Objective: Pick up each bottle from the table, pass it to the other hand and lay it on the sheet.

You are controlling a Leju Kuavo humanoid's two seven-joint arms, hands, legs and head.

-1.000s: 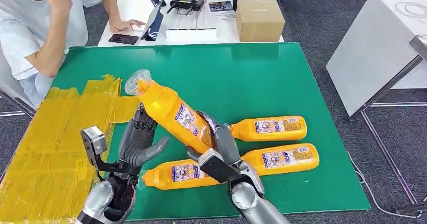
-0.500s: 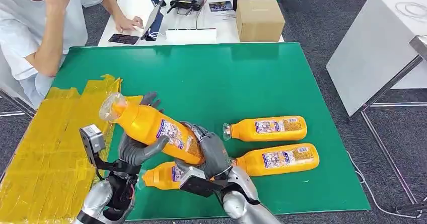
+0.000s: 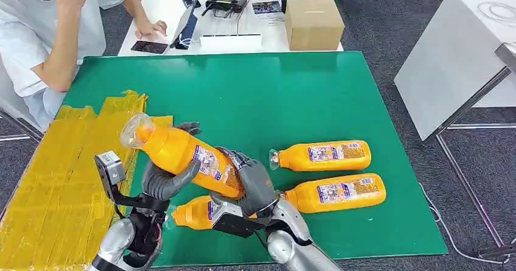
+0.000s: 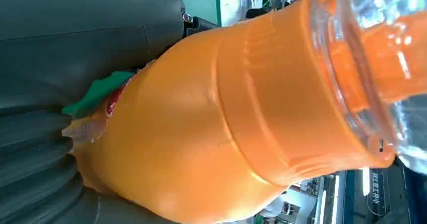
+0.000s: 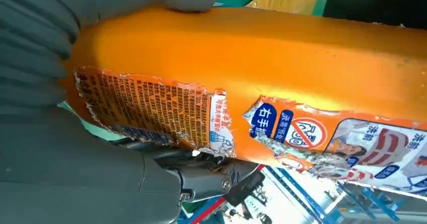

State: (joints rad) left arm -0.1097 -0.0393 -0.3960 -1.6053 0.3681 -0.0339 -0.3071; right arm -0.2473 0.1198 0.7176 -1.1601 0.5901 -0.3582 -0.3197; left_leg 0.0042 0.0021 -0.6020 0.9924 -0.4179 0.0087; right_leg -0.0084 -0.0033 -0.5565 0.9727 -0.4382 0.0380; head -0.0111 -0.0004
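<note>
Holding the orange bottle by its base end, my right hand keeps it tilted above the green table, clear cap pointing toward the yellow sheet. I see my left hand cupped beneath the bottle's upper body, thumb against its front and fingertips showing behind it; both hands grip it. Three more bottles lie on the green surface: one directly under my hands, two side by side to the right. A person sits at the far left corner, near a cardboard box on the white desk
</note>
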